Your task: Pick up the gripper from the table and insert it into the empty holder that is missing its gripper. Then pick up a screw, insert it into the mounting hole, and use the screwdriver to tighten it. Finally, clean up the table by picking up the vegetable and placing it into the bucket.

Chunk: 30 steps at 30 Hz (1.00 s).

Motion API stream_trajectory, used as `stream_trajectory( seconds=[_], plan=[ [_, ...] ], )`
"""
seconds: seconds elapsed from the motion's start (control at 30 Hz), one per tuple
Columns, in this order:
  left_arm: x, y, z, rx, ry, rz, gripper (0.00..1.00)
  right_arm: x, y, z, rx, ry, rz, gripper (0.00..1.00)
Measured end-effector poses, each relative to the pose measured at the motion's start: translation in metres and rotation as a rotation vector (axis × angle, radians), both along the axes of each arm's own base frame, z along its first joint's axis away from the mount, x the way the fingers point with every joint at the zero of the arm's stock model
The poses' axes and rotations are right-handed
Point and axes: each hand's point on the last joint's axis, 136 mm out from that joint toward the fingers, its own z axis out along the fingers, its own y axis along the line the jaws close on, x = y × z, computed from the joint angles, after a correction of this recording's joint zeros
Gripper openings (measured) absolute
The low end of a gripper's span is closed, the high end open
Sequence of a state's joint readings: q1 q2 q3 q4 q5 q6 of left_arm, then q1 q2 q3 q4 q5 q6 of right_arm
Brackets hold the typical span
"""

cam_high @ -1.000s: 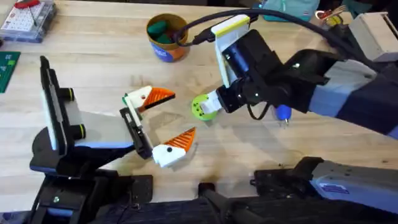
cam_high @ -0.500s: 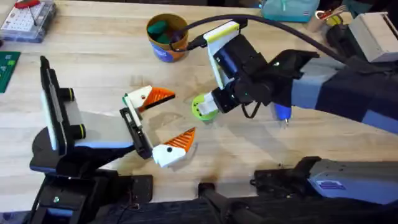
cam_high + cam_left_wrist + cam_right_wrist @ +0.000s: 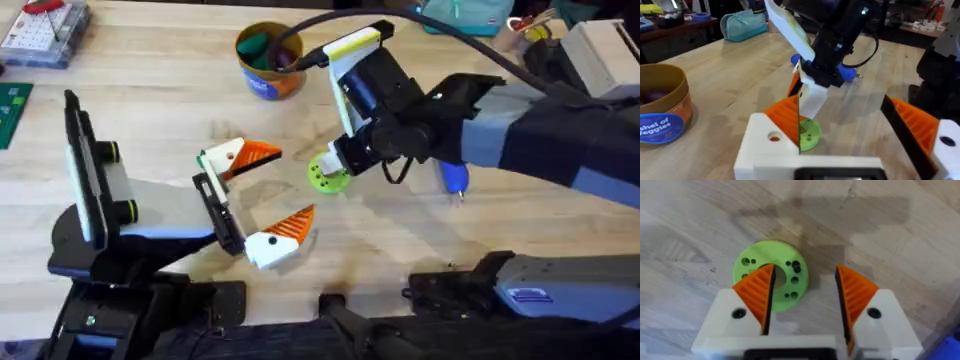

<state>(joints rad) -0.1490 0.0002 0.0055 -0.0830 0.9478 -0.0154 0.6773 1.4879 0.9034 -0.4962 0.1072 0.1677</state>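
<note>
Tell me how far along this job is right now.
Still under way: the right gripper is at the green disc on the table.
In hand: the right gripper hangs open over the green perforated disc on the table, gripping nothing. The left gripper is open and empty.
Left: the blue screwdriver lies on the table, and no holder or screw work can be confirmed.

Even, bright light is cast from above; soft shadows are thrown on the table (image 3: 150,90). The near fingers (image 3: 790,117) are rendered blurred.
</note>
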Motion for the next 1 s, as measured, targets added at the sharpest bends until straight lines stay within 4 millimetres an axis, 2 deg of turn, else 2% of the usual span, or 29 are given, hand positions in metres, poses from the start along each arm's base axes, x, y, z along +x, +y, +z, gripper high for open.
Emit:
stream_trajectory(
  seconds=[0.13,0.43,0.87,1.0],
  plan=[
    [0.0,0.0,0.0001,0.0,0.0,0.0,0.989,-0.0026,0.0011,-0.0007,0.007,0.014,0.003,0.588],
    [0.0,0.0,0.0001,0.0,0.0,0.0,0.989,-0.002,0.0034,-0.0043,0.011,0.022,0.006,0.524],
    [0.0,0.0,0.0001,0.0,0.0,0.0,0.989,0.0,0.006,-0.0078,0.014,0.024,0.008,0.505],
    [0.0,0.0,0.0,0.0,0.0,0.0,0.989,-0.0001,0.007,-0.0075,0.019,0.025,0.01,0.461]
  ],
)
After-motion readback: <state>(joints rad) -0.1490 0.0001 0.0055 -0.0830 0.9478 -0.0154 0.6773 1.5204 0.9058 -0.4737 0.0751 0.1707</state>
